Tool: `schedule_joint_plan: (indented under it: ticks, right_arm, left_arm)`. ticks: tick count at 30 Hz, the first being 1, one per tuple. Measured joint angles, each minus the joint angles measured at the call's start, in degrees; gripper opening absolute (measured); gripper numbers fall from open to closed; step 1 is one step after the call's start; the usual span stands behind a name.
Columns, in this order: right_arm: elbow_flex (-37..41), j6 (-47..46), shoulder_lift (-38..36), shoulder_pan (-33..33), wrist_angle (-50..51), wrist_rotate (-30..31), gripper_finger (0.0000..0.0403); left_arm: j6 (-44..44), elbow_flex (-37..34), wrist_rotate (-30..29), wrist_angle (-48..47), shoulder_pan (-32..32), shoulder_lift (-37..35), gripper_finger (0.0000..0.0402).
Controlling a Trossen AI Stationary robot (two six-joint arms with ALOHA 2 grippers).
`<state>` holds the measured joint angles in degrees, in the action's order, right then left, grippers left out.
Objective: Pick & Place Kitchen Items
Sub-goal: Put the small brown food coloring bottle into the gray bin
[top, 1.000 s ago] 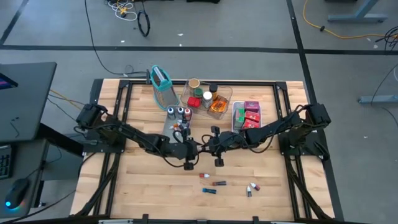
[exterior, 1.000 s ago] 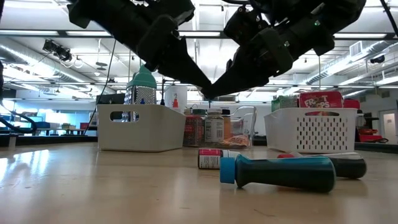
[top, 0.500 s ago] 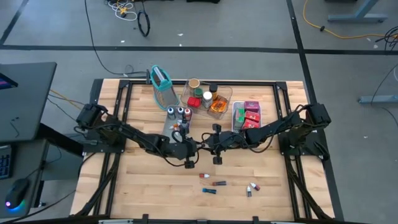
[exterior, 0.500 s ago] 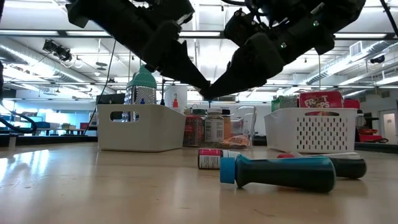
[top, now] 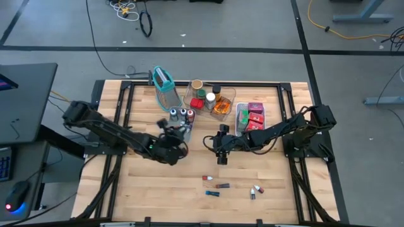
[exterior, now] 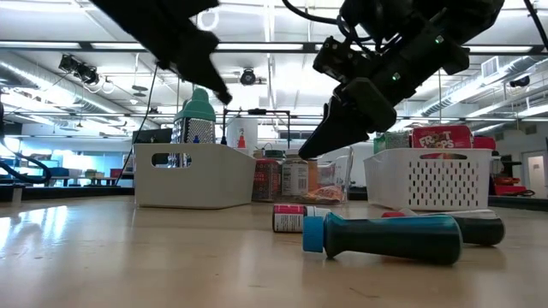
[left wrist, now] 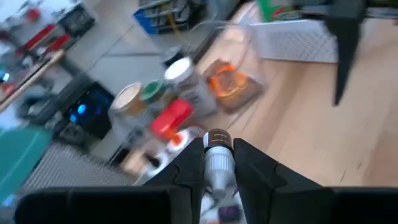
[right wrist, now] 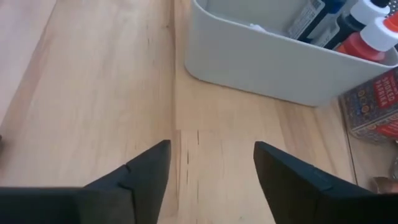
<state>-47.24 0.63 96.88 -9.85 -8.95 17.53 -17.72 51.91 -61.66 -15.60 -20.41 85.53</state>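
Note:
My left gripper (top: 182, 133) is above the table left of centre, beside the grey tray (top: 178, 118), and is shut on a small vial (left wrist: 217, 163) with a dark body and a pale cap. My right gripper (top: 211, 142) hangs open over the table's middle with nothing between its fingers (right wrist: 146, 174). In the low view it shows at the upper middle (exterior: 330, 141). Several more vials (top: 222, 186) lie on their sides on the near part of the table. In the low view one has a teal cap (exterior: 385, 238) and one has a pink label (exterior: 291, 218). My left gripper pinches the vial's pale cap (left wrist: 217, 171) between its two fingers (left wrist: 189, 171), just behind the dark body (left wrist: 217, 138). The vial lies along the fingers with its body pointing out past their tips. The fingers slant slightly down toward the far trays. The vial is clear of the table.
At the far side stand a teal-rimmed holder (top: 164, 82), a clear tray (top: 211, 98) with jars and a white basket (top: 250, 116) with red and pink packets. The grey tray holds upright vials. Bare wood lies along the near left.
The two grippers were fingertip to fingertip over the table's middle. My left gripper has since drawn away toward the table's left and upward. It has also swung round to face the far trays. My right gripper has stayed over the middle.

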Motion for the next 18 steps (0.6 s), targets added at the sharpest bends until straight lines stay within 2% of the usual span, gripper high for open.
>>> schedule_joint_plan:
  ticks: [6,9,13,18]
  right_arm:
    - [0.0,-0.17,0.0,0.0,-0.08,-0.65,0.0249]
    - [0.0,-0.71,0.0,0.01,-0.67,-1.86,0.0247]
    - [0.0,-2.2,0.0,0.0,-2.04,-2.09,0.0247]
    - [0.0,-2.81,0.02,0.0,-2.55,-2.11,0.0247]
  left_arm:
    - [-17.66,-0.05,1.14,-16.32,0.98,-2.39,0.0075]
    - [-25.66,-0.53,1.75,-21.06,2.75,-1.89,0.0081]
    - [-28.71,-2.67,5.95,-21.06,5.0,-1.89,0.0088]
    - [-28.71,-5.05,8.18,-18.35,6.68,-1.89,0.0085]
